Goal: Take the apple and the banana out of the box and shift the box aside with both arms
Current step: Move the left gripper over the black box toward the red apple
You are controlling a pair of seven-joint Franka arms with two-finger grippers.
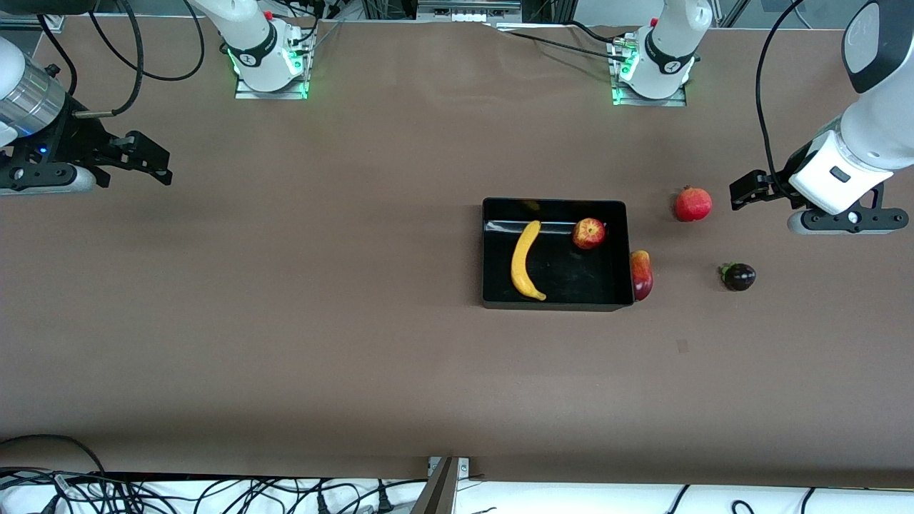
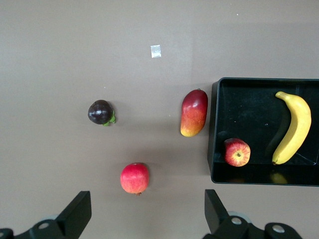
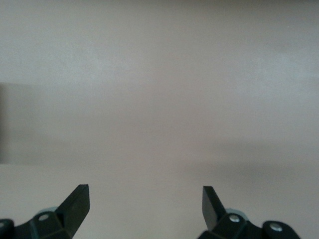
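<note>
The black box [image 1: 571, 278] sits mid-table toward the left arm's end. In it lie the yellow banana [image 1: 526, 260] and the red-yellow apple [image 1: 588, 233]. The mango [image 1: 642, 275] lies on the table against the box's outer wall. The pomegranate [image 1: 693, 204] and the dark purple fruit [image 1: 739, 277] lie on the table farther toward the left arm's end. My left gripper [image 1: 748, 190] hangs open and empty over the table beside the pomegranate [image 2: 134, 178], which shows just ahead of the gripper [image 2: 147, 211]. My right gripper [image 1: 153, 160] waits open and empty over bare table [image 3: 144, 204].
A small pale tape mark [image 1: 683, 346] lies nearer the front camera than the mango. Cables run along the table's front edge [image 1: 214, 492]. The arm bases [image 1: 268, 64] [image 1: 650, 71] stand at the back edge. The left wrist view shows the box [image 2: 254, 109], mango [image 2: 194, 113] and purple fruit [image 2: 101, 112].
</note>
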